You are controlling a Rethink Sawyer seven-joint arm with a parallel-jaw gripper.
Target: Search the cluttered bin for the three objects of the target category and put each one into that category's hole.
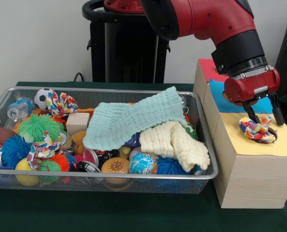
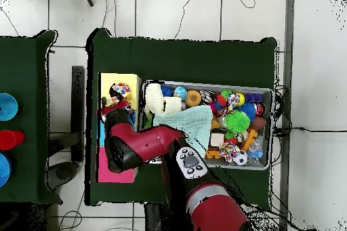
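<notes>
Showing, front view: gripper (image 1: 264,117) spread, just above one polka-dot bundle (image 1: 256,130) sitting in the yellow-topped box's hole; two more bundles (image 1: 61,103) (image 1: 40,146) in the wire bin (image 1: 104,177). Overhead view: bundle (image 2: 120,91) on yellow box (image 2: 129,80); bin (image 2: 263,91) on green worktop (image 2: 183,59).

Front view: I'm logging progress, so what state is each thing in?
Red and black gripper: open, fingers apart above the yellow box's hole.
Knotted polka-dot cloth bundle: lying in the hole of the yellow-topped wooden box, released.
Two more polka-dot bundles: in the basket.
Silver wire mesh basket: full of clutter.
Mint waffle cloth: draped over the toys.
</notes>
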